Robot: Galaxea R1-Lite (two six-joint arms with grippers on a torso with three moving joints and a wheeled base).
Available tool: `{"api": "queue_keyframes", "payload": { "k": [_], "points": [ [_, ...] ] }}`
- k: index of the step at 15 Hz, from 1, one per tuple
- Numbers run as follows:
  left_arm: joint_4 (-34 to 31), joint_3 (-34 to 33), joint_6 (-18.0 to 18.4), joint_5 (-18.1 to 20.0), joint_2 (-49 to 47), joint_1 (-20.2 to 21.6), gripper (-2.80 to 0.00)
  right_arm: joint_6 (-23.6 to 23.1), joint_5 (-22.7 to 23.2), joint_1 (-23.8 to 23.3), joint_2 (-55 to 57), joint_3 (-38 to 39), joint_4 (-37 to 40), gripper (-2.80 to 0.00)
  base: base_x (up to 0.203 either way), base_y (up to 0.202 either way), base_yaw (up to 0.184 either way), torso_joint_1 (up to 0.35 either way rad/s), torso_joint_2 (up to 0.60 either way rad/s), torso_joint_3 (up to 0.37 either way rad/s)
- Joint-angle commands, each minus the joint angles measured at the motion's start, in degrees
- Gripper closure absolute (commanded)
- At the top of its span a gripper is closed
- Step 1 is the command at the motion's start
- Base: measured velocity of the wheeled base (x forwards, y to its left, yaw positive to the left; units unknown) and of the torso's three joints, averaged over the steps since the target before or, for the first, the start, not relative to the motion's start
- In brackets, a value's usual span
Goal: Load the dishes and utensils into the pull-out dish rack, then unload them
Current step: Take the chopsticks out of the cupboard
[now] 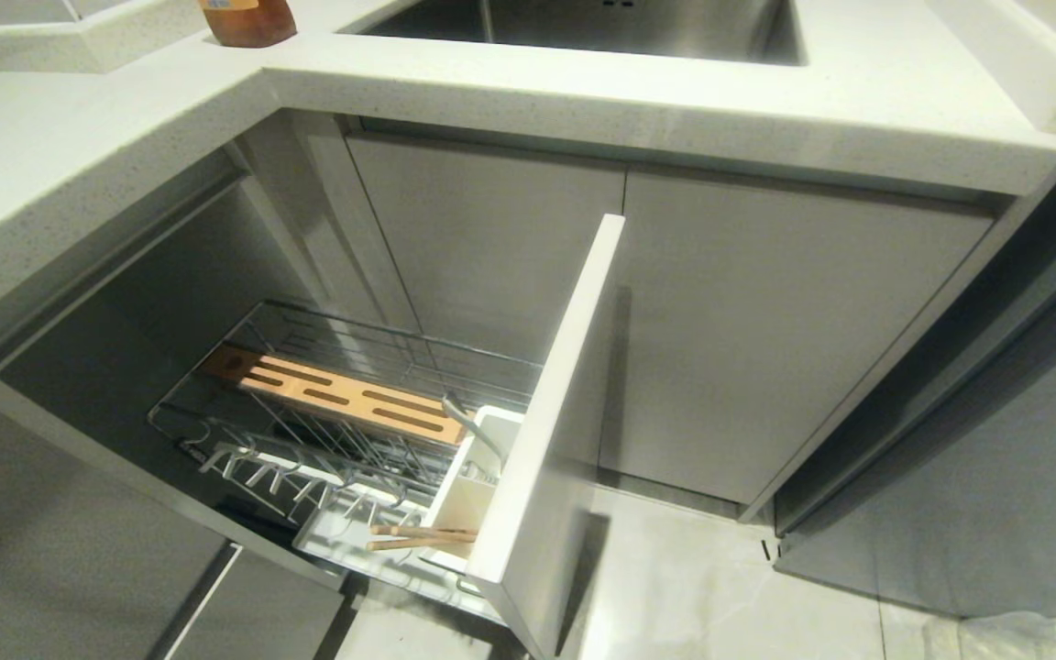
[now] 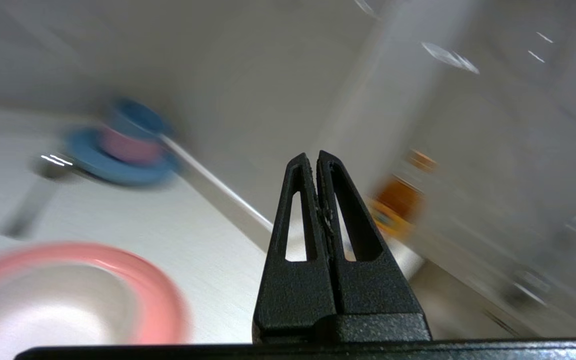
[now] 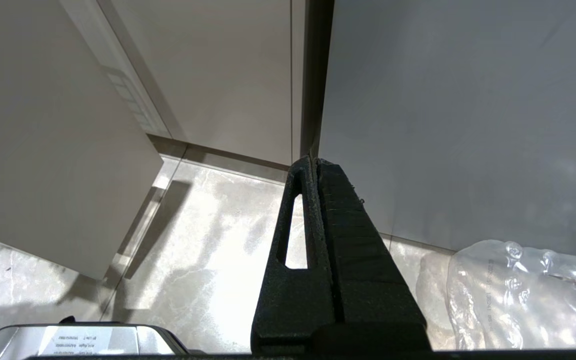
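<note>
The pull-out dish rack (image 1: 565,403) stands open below the counter, with its slotted wood strip (image 1: 345,396) across the chrome wires. A pair of wooden chopsticks (image 1: 418,537) lies out of a white utensil cup (image 1: 478,495). A slim metal utensil (image 1: 468,423) leans in the cup behind it. No arm shows in the head view. Over the counter, my left gripper (image 2: 316,156) is shut with nothing between its fingers. A pink plate (image 2: 153,285) lies below and beside it; its middle is white and blurred. My right gripper (image 3: 314,160) is shut, parked over the floor.
An orange bottle (image 1: 248,20) stands on the counter by the sink (image 1: 583,27); it also shows beyond the left gripper as the orange bottle (image 2: 395,205). Blue and pink stacked dishes (image 2: 128,145) sit farther along the counter. A clear plastic bag (image 3: 518,295) lies on the floor.
</note>
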State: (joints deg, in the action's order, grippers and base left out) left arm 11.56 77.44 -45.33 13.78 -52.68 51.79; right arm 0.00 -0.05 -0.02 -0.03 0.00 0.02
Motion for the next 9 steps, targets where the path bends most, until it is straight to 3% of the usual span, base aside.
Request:
{"api": "queue_keyframes", "payload": {
  "k": [1, 3, 5, 7, 9],
  "points": [
    [-13.3, 9.6, -0.3, 5.0, 0.4, -7.5, 0.0, 0.0, 0.0, 0.0, 0.0, 0.0, 0.1, 0.0, 0.0, 0.0, 0.0, 0.0, 0.0, 0.0],
    [-20.8, 14.7, 0.1, 7.8, -1.3, -15.7, 0.0, 0.0, 0.0, 0.0, 0.0, 0.0, 0.1, 0.0, 0.0, 0.0, 0.0, 0.0, 0.0, 0.0],
    [-26.6, 17.7, 1.7, 7.5, -3.8, -24.3, 0.0, 0.0, 0.0, 0.0, 0.0, 0.0, 0.0, 0.0, 0.0, 0.0, 0.0, 0.0, 0.0, 0.0],
    [-31.4, 19.0, 5.7, 1.3, -6.6, -39.1, 0.0, 0.0, 0.0, 0.0, 0.0, 0.0, 0.0, 0.0, 0.0, 0.0, 0.0, 0.0, 0.0, 0.0],
    [-37.2, 18.1, 11.8, -8.4, -9.7, -55.2, 0.0, 0.0, 0.0, 0.0, 0.0, 0.0, 0.0, 0.0, 0.0, 0.0, 0.0, 0.0, 0.0, 0.0]
  ]
}}
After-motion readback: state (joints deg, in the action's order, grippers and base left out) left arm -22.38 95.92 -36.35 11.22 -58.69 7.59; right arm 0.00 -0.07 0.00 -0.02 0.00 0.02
